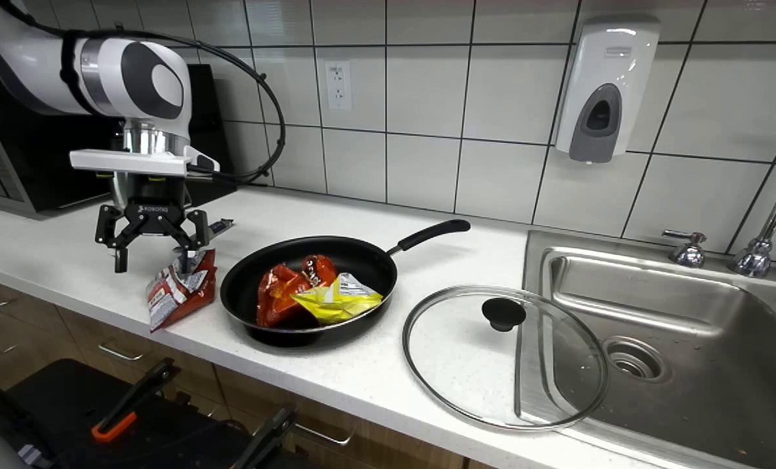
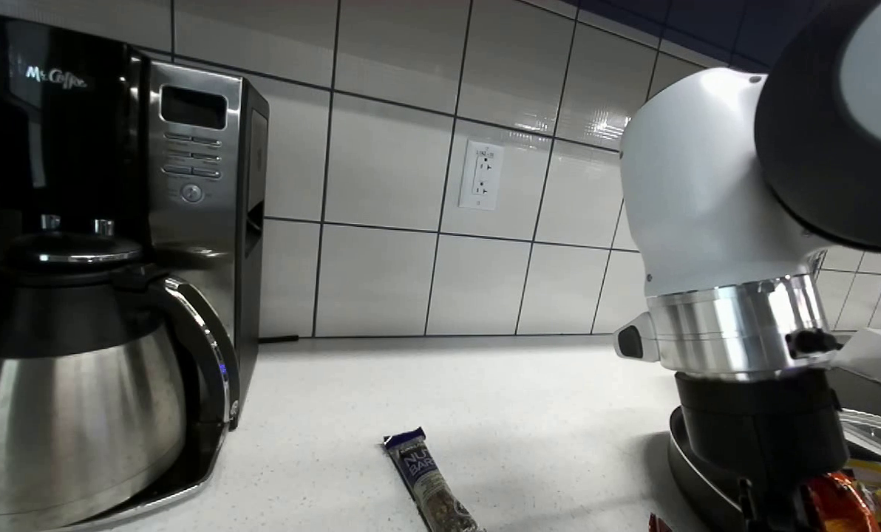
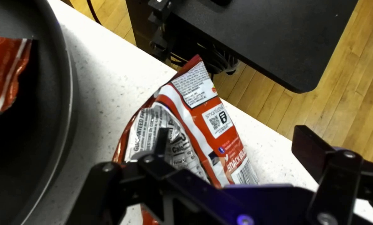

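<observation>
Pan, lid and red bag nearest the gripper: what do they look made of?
Pan: probably coated metal, given its dull black inside and glinting rim. Lid: clear, glossy, likely glass, as the counter shows through. Red bag: glossy film, probably plastic, judging by creases and highlights.

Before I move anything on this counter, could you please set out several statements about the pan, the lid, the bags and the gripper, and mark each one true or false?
1. The gripper is open. True.
2. The glass lid covers the frying pan. False: the glass lid lies beside it, partly over the sink.
3. A yellow bag lies in the frying pan. True.
4. The black handle points toward the gripper. False: the black handle points away from it.
5. The red bag nearest the gripper lies outside the frying pan. True.
6. The nut bar lies inside the frying pan. False: the nut bar lies on the white counter.
</observation>
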You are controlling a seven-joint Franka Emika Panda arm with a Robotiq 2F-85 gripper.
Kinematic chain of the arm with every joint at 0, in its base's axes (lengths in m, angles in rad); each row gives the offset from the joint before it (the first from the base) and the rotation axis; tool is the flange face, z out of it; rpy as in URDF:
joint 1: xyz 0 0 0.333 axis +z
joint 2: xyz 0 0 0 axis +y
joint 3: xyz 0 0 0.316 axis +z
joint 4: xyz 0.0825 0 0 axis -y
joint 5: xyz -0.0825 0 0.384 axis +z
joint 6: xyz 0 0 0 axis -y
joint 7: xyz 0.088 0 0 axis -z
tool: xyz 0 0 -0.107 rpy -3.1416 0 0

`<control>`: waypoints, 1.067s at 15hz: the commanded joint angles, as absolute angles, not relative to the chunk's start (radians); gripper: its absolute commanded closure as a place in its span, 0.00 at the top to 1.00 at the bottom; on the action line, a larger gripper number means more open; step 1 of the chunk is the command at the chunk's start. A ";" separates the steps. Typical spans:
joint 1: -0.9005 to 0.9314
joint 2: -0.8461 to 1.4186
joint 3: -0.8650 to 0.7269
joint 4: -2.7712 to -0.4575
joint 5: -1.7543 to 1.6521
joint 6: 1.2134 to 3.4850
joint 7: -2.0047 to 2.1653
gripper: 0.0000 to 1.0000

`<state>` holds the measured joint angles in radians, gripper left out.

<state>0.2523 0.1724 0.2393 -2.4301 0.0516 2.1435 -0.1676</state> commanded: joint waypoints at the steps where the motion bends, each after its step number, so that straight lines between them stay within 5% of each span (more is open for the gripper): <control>1: 0.247 0.196 0.244 -2.401 0.024 2.143 -0.170 1.00; 2: 0.247 0.198 0.244 -2.400 0.021 2.143 -0.170 1.00; 3: 0.247 0.201 0.245 -2.398 0.021 2.144 -0.170 0.75; 13: 0.246 0.199 0.242 -2.389 0.010 2.136 -0.166 0.05; 16: 0.245 0.198 0.240 -2.388 0.007 2.134 -0.165 0.00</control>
<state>0.2521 0.1932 0.2382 -2.4062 0.0354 2.1451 -0.1676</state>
